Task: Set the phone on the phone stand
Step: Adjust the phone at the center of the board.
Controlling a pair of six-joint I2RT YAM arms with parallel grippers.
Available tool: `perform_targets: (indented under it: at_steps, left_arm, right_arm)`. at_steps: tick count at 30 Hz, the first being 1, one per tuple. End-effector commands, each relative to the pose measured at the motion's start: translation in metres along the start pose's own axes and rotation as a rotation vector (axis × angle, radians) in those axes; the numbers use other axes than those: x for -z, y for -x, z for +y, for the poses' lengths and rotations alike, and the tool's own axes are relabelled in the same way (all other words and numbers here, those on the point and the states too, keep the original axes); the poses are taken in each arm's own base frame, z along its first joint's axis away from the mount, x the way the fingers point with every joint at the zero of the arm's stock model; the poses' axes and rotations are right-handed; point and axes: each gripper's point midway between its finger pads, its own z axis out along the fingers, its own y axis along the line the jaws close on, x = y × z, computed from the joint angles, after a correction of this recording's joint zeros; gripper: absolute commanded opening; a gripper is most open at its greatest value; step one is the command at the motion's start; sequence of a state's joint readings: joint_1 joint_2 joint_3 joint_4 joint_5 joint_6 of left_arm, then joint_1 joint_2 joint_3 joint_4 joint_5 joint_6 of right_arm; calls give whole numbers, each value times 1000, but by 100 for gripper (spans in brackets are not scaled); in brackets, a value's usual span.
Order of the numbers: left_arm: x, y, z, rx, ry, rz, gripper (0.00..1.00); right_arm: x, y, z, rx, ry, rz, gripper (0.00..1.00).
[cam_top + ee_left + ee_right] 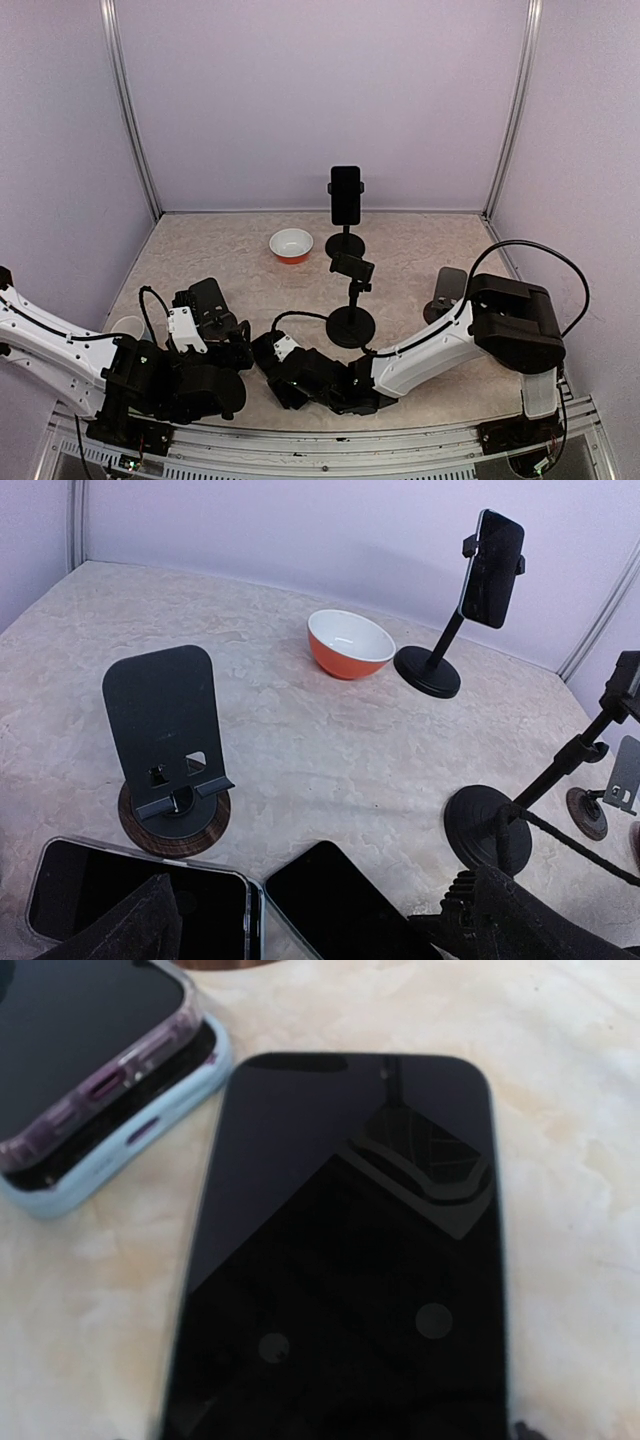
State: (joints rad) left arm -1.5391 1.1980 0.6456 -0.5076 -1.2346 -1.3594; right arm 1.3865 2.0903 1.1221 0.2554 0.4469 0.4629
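1. My left hand (212,308): raised above the table's (330,750) near edge. Its fingers are wide apart.
2. The plate stand (165,742): upright on a round wooden base, empty, ledge toward me. I judge it the likely destination.
3. The cased phone (140,888): flat, screen up, just beside the next item.
4. The bare phone (345,1260): the task's thing, flat on the table beneath my right hand.
5. My right hand (283,368): low over the bare phone. I cannot tell the state of its fingers. Handling note: pinch across the long edges at mid-length, stay clear of the cased phone, lift level.
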Motion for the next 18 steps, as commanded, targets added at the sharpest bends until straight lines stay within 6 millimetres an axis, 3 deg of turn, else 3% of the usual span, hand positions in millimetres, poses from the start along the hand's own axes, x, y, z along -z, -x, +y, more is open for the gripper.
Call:
perform_targets:
  at_steps: [1, 18]
  left_arm:
    - [2, 1, -5, -7, -6, 3, 99]
    - [0, -5, -3, -24, 2, 8, 99]
  right_arm:
    - [6, -13, -5, 40, -17, 39, 64]
    - [10, -8, -4, 44, 1, 16, 63]
